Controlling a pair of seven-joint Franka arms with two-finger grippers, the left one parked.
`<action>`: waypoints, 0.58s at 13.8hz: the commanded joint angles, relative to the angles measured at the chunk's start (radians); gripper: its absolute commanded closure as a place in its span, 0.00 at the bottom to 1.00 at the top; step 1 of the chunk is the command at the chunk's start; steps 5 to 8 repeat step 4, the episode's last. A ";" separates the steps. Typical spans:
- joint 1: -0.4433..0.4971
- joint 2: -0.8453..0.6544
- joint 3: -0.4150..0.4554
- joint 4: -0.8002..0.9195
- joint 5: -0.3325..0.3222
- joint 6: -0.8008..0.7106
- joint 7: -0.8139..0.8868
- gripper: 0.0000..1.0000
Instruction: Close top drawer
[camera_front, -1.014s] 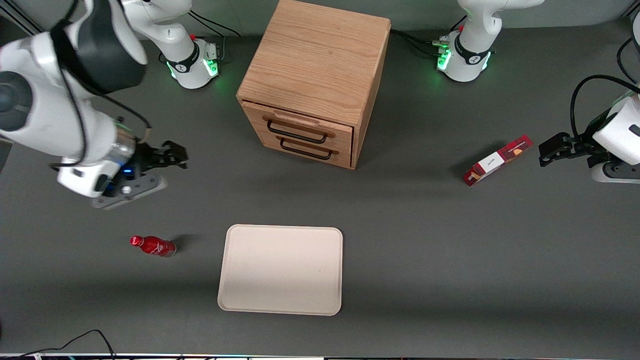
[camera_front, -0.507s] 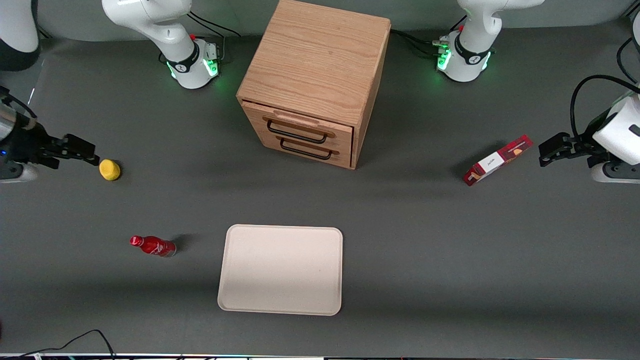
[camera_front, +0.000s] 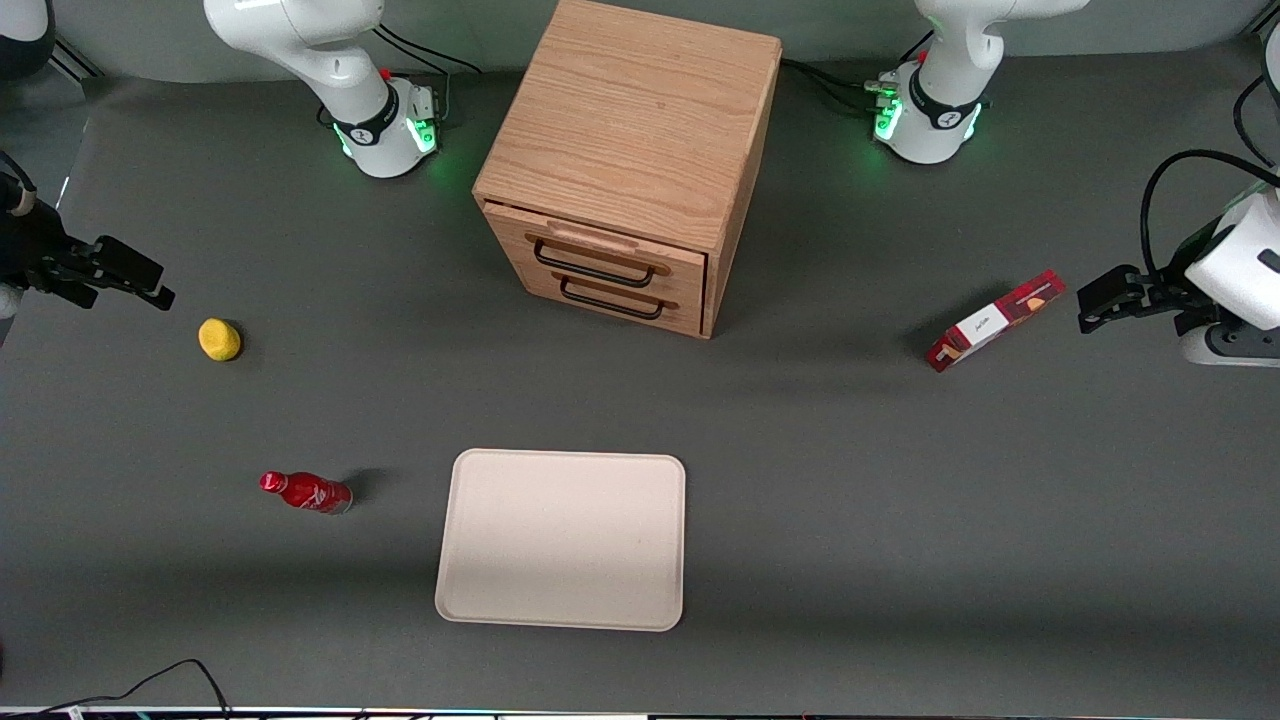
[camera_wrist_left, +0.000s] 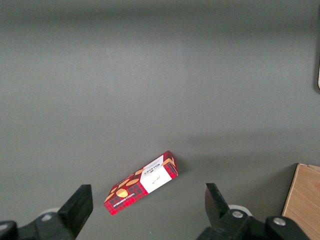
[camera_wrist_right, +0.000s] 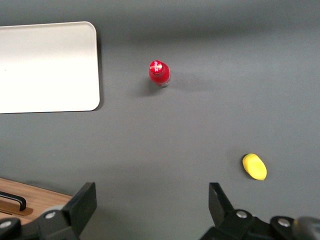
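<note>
1. Tool (camera_front: 125, 272), fingers spread and empty, has lifted away from the yellow object (camera_front: 219, 339) at the working arm's end of the counter (camera_front: 850, 500).
2. Top drawer (camera_front: 596, 256) sits unchanged in the cabinet (camera_front: 628, 150), very slightly proud.

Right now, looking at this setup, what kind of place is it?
Likely a robotics lab bench: a dark grey table bearing a small oak drawer cabinet, a beige tray, and the open black two-finger gripper at the working arm's end.

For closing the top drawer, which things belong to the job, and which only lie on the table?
Belong to the job:
- top drawer, front nearly flush with the cabinet
- hand, open, at the working arm's end, above the table

Only lying about:
- lemon
- red bottle
- tray
- red box
</note>
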 joint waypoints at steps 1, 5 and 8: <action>0.009 -0.024 0.004 -0.024 -0.037 0.018 0.035 0.00; 0.010 -0.016 0.011 -0.023 -0.045 0.015 0.035 0.00; 0.010 -0.016 0.011 -0.023 -0.045 0.015 0.035 0.00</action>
